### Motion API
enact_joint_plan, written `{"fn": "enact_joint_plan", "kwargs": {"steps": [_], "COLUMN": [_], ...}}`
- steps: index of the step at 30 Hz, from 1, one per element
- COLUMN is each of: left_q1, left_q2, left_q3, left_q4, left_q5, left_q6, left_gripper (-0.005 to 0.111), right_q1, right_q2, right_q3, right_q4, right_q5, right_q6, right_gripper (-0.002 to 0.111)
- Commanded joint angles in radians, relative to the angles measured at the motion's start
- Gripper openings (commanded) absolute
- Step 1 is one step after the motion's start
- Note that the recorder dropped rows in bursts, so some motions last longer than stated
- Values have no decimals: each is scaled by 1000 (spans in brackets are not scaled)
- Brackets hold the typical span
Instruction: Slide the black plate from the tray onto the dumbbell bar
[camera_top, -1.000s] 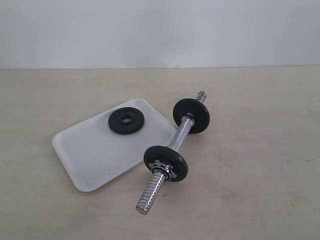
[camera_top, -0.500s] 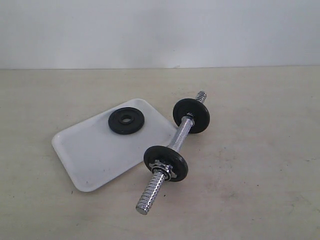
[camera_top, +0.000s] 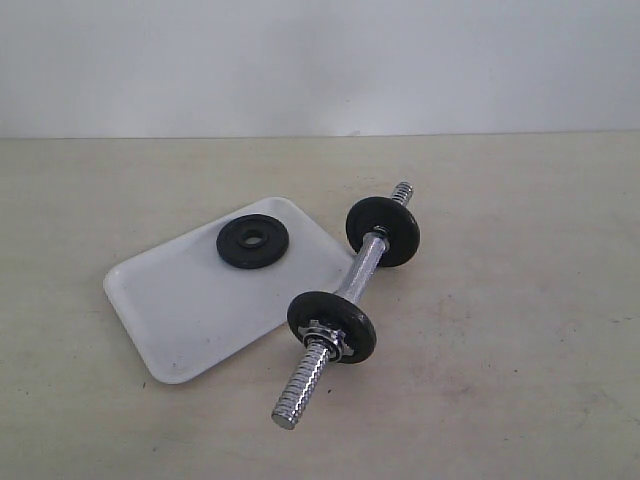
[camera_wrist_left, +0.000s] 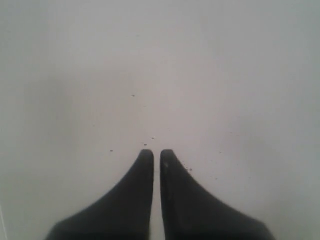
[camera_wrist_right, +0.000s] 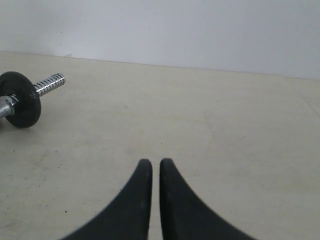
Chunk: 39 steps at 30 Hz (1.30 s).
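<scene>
The black plate (camera_top: 253, 242) is seen lying flat on the tray (camera_top: 190, 310), near its far corner, with nothing touching it. The tray is set on the counter (camera_top: 520, 330). The dumbbell bar (camera_top: 362, 268) is laid just beside the tray's right edge, running diagonally from near to far. Two black discs are carried on the bar: the far disc (camera_top: 383, 231) and the near disc (camera_top: 331, 326), with a chrome star collar (camera_top: 325, 338) set against the near one. Both threaded ends stand bare. The left hand (camera_wrist_left: 156, 152) is shown closed, fingertips nearly meeting and nothing gripped, facing a pale blurred surface, the wall. The right hand (camera_wrist_right: 155, 162) is likewise closed and empty above the counter, well apart from the bar's far end.
</scene>
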Motion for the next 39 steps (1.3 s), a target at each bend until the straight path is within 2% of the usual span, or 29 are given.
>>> {"fn": "enact_joint_plan", "kwargs": {"steps": [1,11,13,17,23,28,32,39], "left_q1": [-5,-5,-5,-5,-5,-5,-5,-5], "left_q2": [5,5,5,5,5,5,3,3], "left_q3": [-5,-5,-5,-5,-5,-5,-5,-5], "left_q4": [-6,-6,-1,-1,-1,-1,-1,-1], "left_q5": [106,48,48,43,13,3,-4,-4], "left_q6": [-122,-124,-124,-124,-124,-122,-122,-122], "left_gripper": [4,4,4,4,4,4,4,4], "right_q1": [0,0,0,3,3,3,3,3], "right_q2": [-5,-5,-5,-5,-5,-5,-5,-5], "right_q3": [0,0,0,0,0,0,0,0], "right_q4": [2,-2,-5,58,132,132,132,152], "right_q5": [-16,-16,-61,-367,-927,-1250,-1386,-1447], "right_q6": [-4,-9,-13,30,265,329,329,333], "right_gripper": [4,4,4,4,4,4,4,4]}}
